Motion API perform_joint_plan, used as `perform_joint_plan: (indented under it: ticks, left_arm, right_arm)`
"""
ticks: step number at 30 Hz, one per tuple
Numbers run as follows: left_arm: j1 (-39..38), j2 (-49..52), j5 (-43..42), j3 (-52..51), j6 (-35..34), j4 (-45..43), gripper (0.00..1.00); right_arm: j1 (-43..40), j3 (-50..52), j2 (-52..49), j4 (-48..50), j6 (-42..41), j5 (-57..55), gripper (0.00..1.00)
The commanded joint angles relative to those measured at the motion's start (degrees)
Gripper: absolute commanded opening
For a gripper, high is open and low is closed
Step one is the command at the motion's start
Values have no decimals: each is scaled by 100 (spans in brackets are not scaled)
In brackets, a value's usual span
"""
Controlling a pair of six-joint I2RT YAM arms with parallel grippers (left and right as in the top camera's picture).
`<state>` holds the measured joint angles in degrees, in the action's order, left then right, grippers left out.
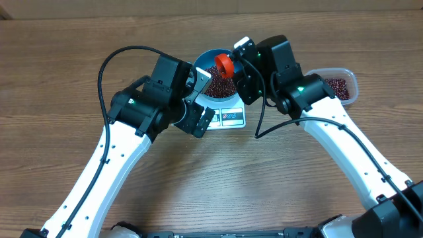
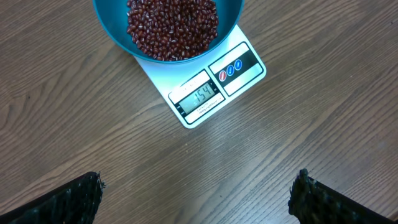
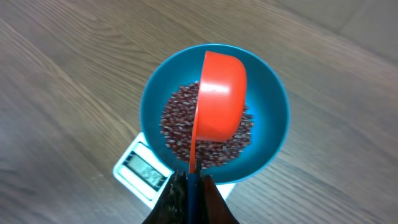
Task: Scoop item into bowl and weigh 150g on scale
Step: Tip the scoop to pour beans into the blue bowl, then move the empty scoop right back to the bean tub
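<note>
Beans are filling the bowl, scale reading slightly over; my right hand is gripping the scoop, my left hand gaping.

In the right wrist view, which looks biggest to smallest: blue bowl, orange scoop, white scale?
1. Blue bowl
2. Orange-red scoop, nearer the camera, so enlarged
3. White scale, mostly hidden under the bowl

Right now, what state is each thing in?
Round bright blue bowl: on scale, holds beans.
Dark red-brown beans: heaped in bowl.
Flat white kitchen scale: on, reads 154.
Orange-red plastic scoop: tipped over bowl.
Clear plastic tub: open, some beans.
Left gripper: open, empty.
Right gripper: shut on scoop.
</note>
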<state>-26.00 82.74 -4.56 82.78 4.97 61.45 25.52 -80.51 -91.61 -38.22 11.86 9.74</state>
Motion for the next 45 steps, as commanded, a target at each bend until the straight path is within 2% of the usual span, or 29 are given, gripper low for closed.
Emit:
perform_joint_plan:
  ticks: [1, 8, 16, 22, 27, 31, 37, 45]
  left_arm:
    - [7, 39, -85, -42, 127, -17, 100]
    - [7, 39, -85, -42, 125, -17, 100]
    - [7, 39, -85, -42, 127, -17, 100]
    - [7, 39, -85, -42, 125, -17, 100]
    - [7, 39, -85, -42, 127, -17, 100]
    - [7, 39, -85, -42, 125, -17, 100]
    - [7, 39, -85, -42, 125, -17, 100]
    - [7, 39, -85, -42, 125, -17, 100]
  right_arm:
    - [-295, -87, 92, 37, -378, 695, 4]
    - [-1268, -87, 92, 20, -636, 2304, 4]
    - [-2750, -87, 94, -118, -763, 4579, 4]
    - [-4087, -87, 101, -909, -758, 4524, 4]
    - [-5099, -87, 103, -1526, -715, 3499, 4]
    - [-5276, -87, 103, -1860, -691, 2463, 4]
    - [-4874, -87, 103, -2039, -793, 608, 3]
    - [-3757, -87, 103, -1884, -1233, -1805, 4]
